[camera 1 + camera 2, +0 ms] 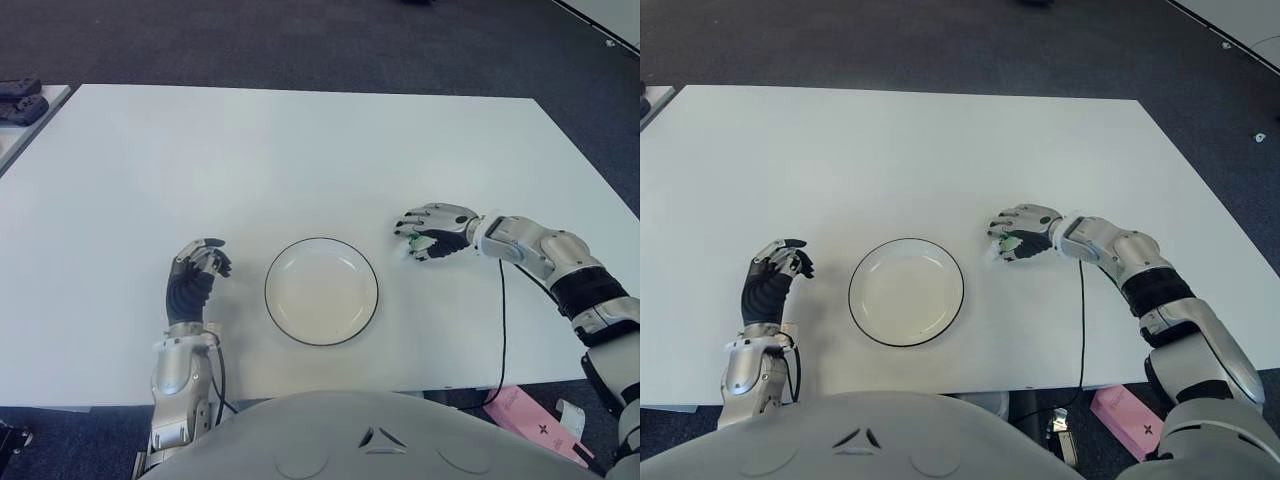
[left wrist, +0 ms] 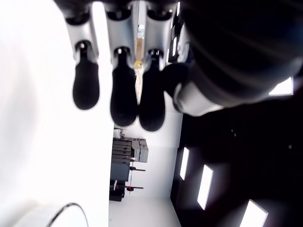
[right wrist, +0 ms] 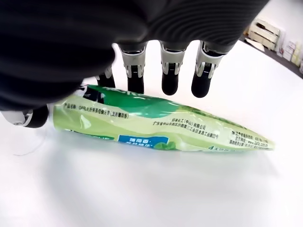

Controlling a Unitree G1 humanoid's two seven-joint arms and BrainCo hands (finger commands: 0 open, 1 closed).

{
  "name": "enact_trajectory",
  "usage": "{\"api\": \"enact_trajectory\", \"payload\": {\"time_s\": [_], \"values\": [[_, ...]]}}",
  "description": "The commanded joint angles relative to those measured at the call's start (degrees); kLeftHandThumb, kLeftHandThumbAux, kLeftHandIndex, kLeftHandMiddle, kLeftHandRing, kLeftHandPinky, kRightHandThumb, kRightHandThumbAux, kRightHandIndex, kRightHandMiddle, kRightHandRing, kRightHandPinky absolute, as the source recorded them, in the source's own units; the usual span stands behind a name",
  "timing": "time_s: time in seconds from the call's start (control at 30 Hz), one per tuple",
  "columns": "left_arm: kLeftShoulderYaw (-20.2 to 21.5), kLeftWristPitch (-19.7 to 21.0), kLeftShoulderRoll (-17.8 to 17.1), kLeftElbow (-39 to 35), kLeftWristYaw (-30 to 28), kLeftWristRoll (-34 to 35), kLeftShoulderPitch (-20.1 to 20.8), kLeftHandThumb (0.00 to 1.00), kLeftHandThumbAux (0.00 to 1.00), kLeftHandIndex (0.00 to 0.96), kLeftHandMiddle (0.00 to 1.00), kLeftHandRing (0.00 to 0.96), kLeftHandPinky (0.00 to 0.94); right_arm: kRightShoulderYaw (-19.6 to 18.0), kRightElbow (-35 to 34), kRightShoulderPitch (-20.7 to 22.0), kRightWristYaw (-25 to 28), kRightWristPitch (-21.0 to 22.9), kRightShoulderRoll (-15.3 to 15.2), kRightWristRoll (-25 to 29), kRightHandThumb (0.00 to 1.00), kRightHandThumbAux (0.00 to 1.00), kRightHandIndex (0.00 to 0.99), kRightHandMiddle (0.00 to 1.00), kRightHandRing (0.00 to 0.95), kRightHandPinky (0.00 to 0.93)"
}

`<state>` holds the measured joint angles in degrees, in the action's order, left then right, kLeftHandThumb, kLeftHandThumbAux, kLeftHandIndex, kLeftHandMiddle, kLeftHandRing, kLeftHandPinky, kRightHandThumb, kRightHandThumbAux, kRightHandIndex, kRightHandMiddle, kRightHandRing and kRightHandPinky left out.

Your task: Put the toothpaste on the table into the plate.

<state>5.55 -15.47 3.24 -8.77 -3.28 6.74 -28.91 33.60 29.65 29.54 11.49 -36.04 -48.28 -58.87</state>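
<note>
The left hand (image 1: 198,262) shows at lower left beside the plate (image 1: 321,291), fingers loosely curled, holding nothing. At right of centre, the right hand (image 1: 436,232) arches over the toothpaste (image 3: 156,125) lying on the white counter (image 1: 300,150), fingers (image 3: 169,71) just behind it, not clasping.

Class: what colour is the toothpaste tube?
Green toothpaste tube, with a blue label patch, clearest in the right wrist view.
</note>
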Motion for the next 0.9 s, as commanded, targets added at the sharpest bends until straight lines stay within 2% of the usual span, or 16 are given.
{"api": "enact_trajectory", "payload": {"time_s": [0.03, 0.33, 0.63, 0.9], "values": [[-0.4, 0.3, 0.0, 0.3, -0.1, 0.2, -0.3, 0.705, 0.718, 0.439, 0.639, 0.638, 0.627, 3.4, 3.5, 0.5, -1.3, 1.0, 0.9, -4.7, 0.534, 0.146, 0.000, 0.000, 0.000, 0.000], [-0.8, 0.5, 0.2, -0.7, 0.5, -0.8, -1.0, 0.705, 0.718, 0.439, 0.633, 0.637, 0.628, 7.2, 8.0, 3.0, -6.7, 2.1, 2.1, -8.7, 0.552, 0.155, 0.000, 0.000, 0.000, 0.000], [-1.0, 0.0, 0.3, -0.9, 0.2, -0.4, -1.6, 0.705, 0.718, 0.439, 0.628, 0.636, 0.630, 13.3, 17.1, 5.9, -15.9, 5.7, 6.0, -14.5, 0.555, 0.153, 0.000, 0.000, 0.000, 0.000], [-0.9, -0.7, 0.4, -0.8, -0.3, 0.6, -2.4, 0.705, 0.718, 0.438, 0.636, 0.643, 0.642, 16.6, 23.3, 7.1, -23.1, 7.2, 7.8, -15.2, 0.583, 0.167, 0.000, 0.000, 0.000, 0.000]]}}
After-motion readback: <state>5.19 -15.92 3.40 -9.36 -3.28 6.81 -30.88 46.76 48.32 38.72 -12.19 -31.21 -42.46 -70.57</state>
